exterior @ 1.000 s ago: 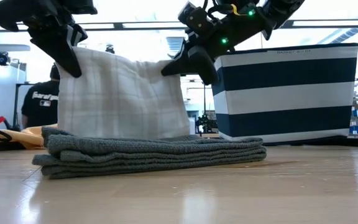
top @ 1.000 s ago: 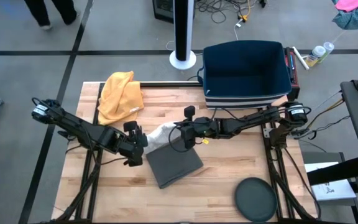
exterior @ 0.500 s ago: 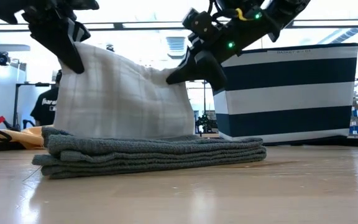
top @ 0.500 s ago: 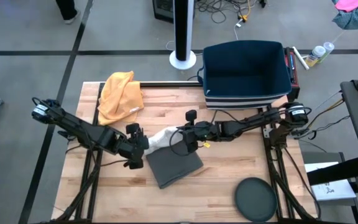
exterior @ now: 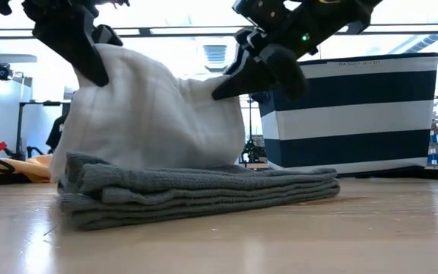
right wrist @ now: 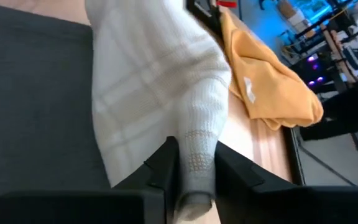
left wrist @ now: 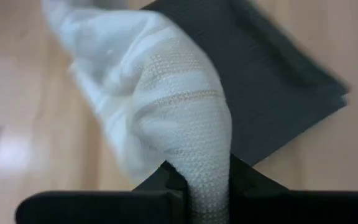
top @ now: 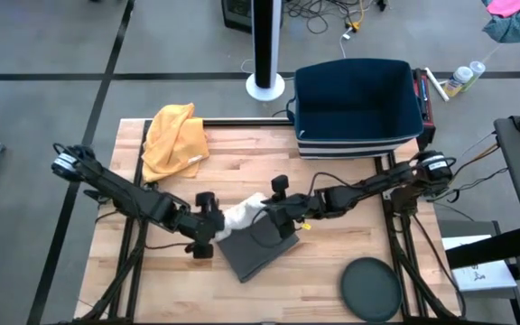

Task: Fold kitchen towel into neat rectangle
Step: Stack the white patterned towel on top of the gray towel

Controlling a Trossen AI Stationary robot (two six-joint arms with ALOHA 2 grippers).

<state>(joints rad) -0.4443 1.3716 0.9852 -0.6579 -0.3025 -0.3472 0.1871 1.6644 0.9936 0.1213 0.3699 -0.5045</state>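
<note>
I have the white kitchen towel strung between both arms above the folded grey towel at mid-counter — left pincer clamped on its 8 o'clock corner, right pincer pinching the 2 o'clock corner. Its long axis runs 8-to-2; the left arm is nearer.

Striped bin and yellow cloth crowd the table's far edge.
</note>
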